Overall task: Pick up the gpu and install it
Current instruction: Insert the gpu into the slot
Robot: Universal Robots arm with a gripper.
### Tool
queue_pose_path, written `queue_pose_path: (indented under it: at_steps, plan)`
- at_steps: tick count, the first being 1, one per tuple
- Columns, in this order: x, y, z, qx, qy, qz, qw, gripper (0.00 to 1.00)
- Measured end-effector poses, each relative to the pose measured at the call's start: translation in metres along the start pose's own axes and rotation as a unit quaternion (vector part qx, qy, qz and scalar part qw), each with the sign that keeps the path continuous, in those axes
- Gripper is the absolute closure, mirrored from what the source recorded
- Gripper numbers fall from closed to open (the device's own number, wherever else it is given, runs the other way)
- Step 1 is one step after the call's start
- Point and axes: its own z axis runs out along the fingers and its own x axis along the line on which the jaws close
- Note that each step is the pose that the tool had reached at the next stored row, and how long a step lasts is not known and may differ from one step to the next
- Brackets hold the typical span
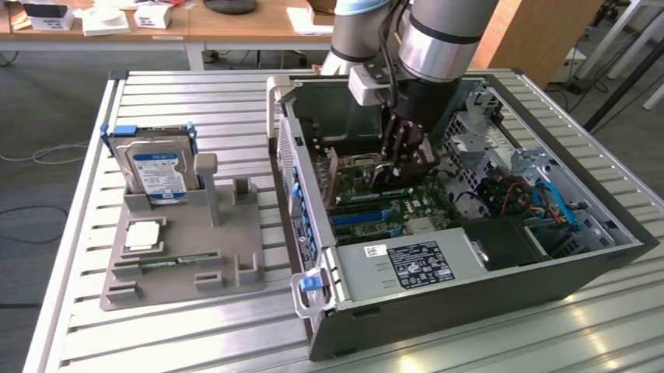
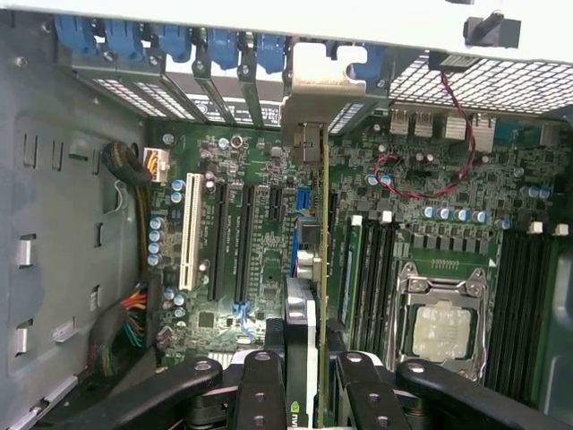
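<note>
Slatted table (image 1: 186, 334), open computer case (image 1: 467, 311) — gripper (image 2: 306, 372) part-closed on gpu (image 2: 301, 309), edge-on, bracket (image 2: 315, 85) toward rear slots (image 2: 192, 98).

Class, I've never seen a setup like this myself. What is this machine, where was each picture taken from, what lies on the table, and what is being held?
The machine is a robot arm whose hand reaches into an open computer case. One picture comes from a camera off the arm; the other from a camera on its wrist, looking into the case. The hand is shut on a thin graphics card, held edge-on inside the case. Beside the case on the metal table, a grey holder carries a hard drive and a memory stick.
</note>
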Motion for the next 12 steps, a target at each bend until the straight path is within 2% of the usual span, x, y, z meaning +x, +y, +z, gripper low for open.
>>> queue_pose_path:
  at_steps: [8, 12]
  plan:
    - [0.0, 0.0001, 0.0029, 0.0001, -0.0001, 0.0, 1.0, 0.73]
    - [0.0001, 0.0001, 0.0051, 0.0001, 0.0001, 0.01, 1.0, 0.73]
